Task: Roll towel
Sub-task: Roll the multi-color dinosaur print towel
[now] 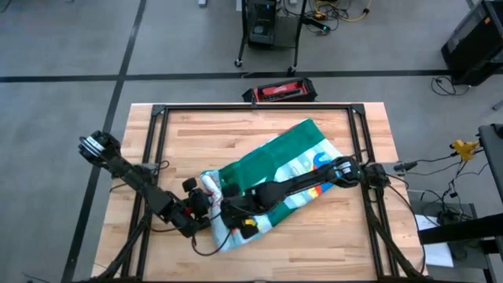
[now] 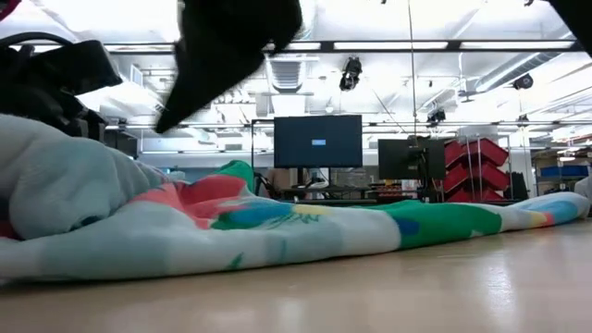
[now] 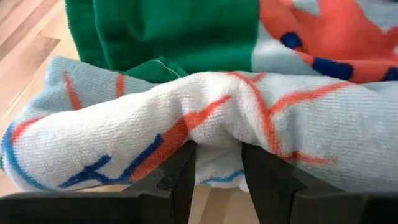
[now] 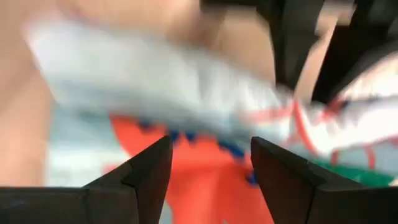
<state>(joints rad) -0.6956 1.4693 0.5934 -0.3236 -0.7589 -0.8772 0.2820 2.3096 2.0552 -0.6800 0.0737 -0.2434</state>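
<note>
High view: the towel (image 1: 275, 177) lies diagonally across the wooden table (image 1: 196, 134), from the lower centre of the frame up toward the right of centre. Its green back is folded over the middle, and the dinosaur-printed face shows along the right and lower edges. A thick rolled end sits at the lower-left tip of the cloth. The left gripper (image 1: 206, 200) comes in from the upper left and meets that rolled end. The right arm reaches across the cloth from the right, its gripper (image 1: 234, 206) just beside the left one over the same end.

Low view: the towel (image 2: 277, 227) stretches across the whole frame on the tabletop, bulkiest at the left, where the roll rises, and thinning to the right. A dark arm part (image 2: 227, 46) hangs blurred at the upper left. Monitors (image 2: 317, 141) and red bins (image 2: 476, 162) stand in the room behind.

Left wrist view: the left gripper (image 3: 217, 174) has its fingers (image 3: 180, 177) partly closed, pinching a fold of the pale printed roll (image 3: 205, 130) that bulges over them; green cloth lies beyond.

Right wrist view: the right gripper (image 4: 210, 165) has its fingers (image 4: 149, 171) spread apart with nothing between them, hovering over the red-printed cloth (image 4: 199, 180); the picture is blurred.
</note>
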